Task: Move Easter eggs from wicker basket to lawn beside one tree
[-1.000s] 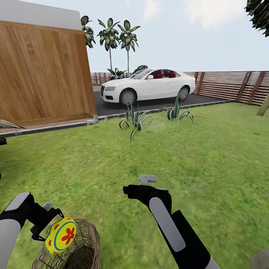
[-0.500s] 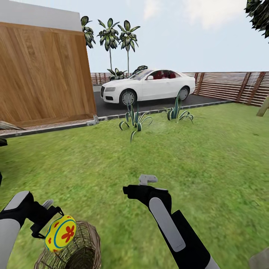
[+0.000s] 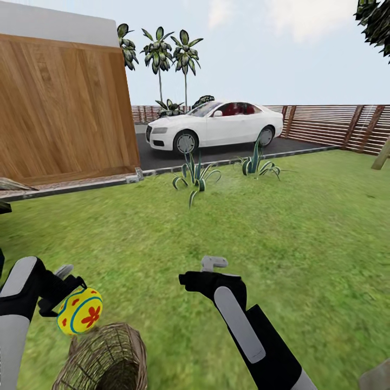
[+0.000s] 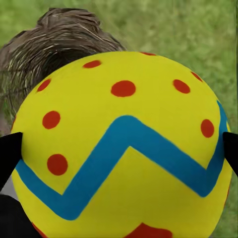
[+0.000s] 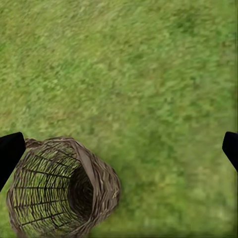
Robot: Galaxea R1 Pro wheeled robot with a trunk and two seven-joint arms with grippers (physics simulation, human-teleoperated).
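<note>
At far left, the left gripper [image 3: 67, 303] clamps one Easter egg [image 3: 79, 311] above the lawn [image 3: 303, 227], just above and beside the wicker basket [image 3: 103, 360], which stands upright on the grass. Right of it, the right gripper [image 3: 214, 264] hangs spread wide with nothing between its fingers. Beyond stand a white car [image 3: 214, 124] and fence [image 3: 330, 123].

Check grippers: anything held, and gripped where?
Left gripper holds an Easter egg, fingers on opposite sides of its widest part. Right gripper is open, empty.
</note>
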